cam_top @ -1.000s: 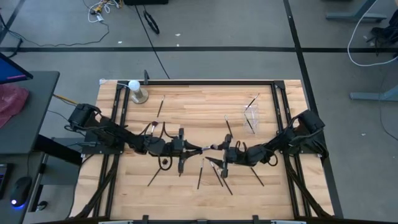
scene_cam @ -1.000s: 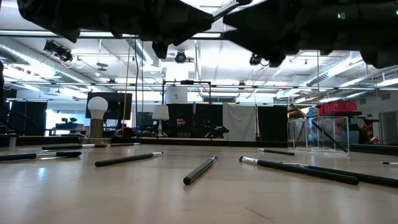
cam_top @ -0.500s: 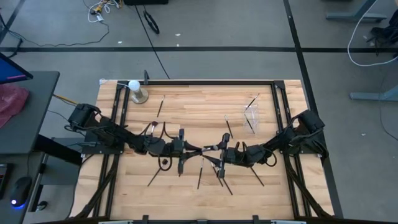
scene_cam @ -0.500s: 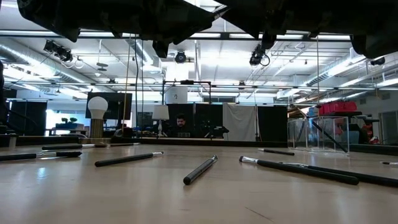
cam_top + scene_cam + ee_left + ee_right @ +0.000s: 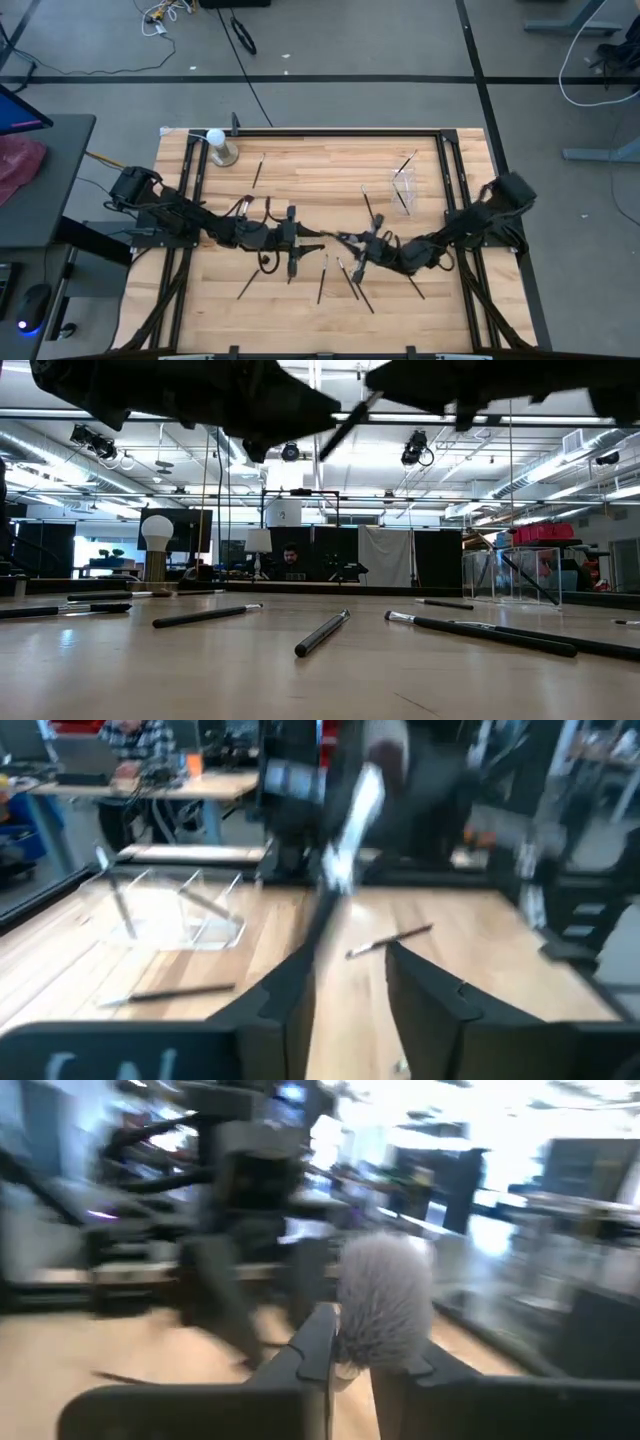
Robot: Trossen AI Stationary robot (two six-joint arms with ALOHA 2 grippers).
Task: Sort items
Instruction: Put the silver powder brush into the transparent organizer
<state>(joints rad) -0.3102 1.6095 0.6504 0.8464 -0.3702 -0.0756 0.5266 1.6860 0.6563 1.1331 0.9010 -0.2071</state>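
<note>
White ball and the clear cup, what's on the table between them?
In the high view, one thin brush lies nearer the white ball; another lies nearer the clear cup.

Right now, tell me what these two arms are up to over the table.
A brush is passing from one arm to the other above the middle of the wooden table. The right gripper has closed on the brush, its fluffy tip showing between the fingers. The left gripper is open, its fingers apart around the handle end. More brushes lie loose on the table; two lean in the clear cup.
</note>
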